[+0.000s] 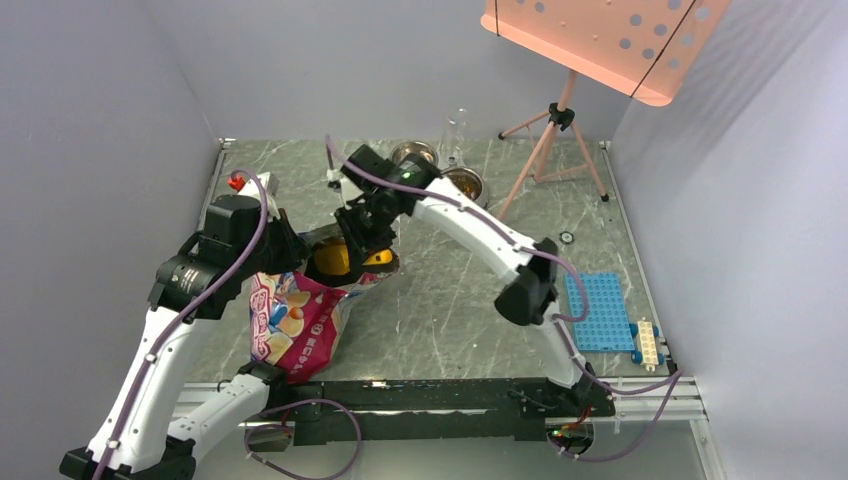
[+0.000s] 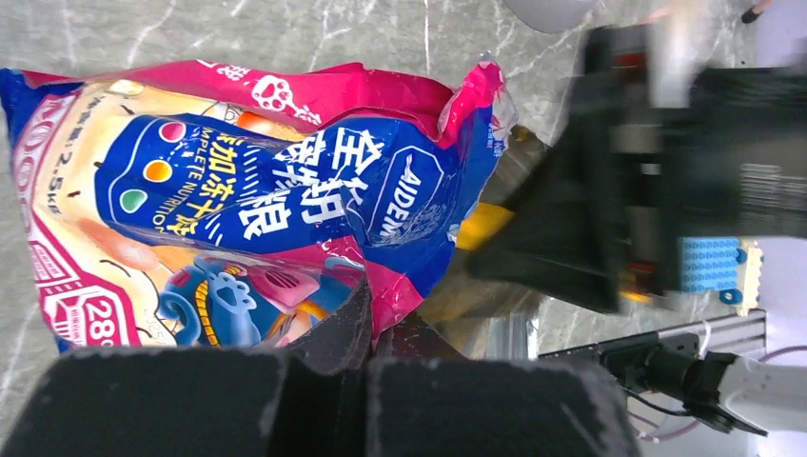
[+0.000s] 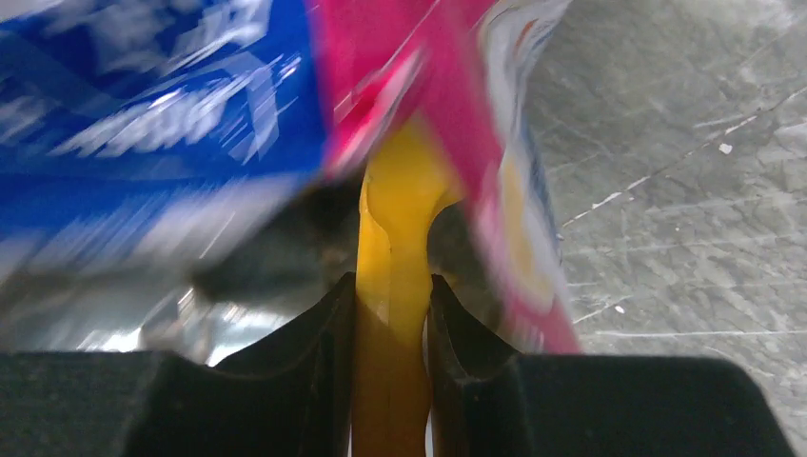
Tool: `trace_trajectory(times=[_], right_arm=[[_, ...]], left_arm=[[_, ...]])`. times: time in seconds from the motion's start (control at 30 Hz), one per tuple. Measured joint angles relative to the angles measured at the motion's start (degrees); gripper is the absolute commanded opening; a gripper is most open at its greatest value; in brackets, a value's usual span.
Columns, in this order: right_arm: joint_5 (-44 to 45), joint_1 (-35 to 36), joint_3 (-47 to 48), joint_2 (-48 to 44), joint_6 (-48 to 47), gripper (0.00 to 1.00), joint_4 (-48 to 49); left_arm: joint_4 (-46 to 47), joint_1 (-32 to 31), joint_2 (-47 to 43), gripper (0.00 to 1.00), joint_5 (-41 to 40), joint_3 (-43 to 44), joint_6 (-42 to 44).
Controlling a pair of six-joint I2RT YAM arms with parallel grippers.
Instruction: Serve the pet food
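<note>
The pink-and-blue printed bag stands on the marble table at the left, its open mouth facing up. My left gripper is shut on the pink edge of that mouth. A yellow scoop pokes into the opening, and my right gripper is shut on its handle. In the right wrist view the scoop's front end disappears between the blurred bag walls. The pet food inside the bag is hidden from every view.
Two metal bowls and a clear cup stand at the back of the table. A tripod carries a pink perforated board at the back right. A blue baseplate with a white brick lies at the right edge.
</note>
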Motion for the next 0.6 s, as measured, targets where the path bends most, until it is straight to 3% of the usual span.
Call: trace_trajectory(times=[0.13, 0.33, 0.6], right_arm=[[3.10, 0.85, -0.20, 6.40, 0.15, 0.00, -1.53], [2.08, 0.72, -4.09, 7.19, 0.24, 0.00, 1.90], [-10.67, -0.81, -8.20, 8.85, 4.00, 0.00, 14.16]], left_arm=[[0.76, 0.00, 0.81, 0.00, 2.54, -0.76, -1.42], [2.58, 0.15, 4.33, 0.00, 7.61, -1.84, -4.59], [2.60, 0.74, 5.88, 0.00, 7.98, -1.86, -6.16]])
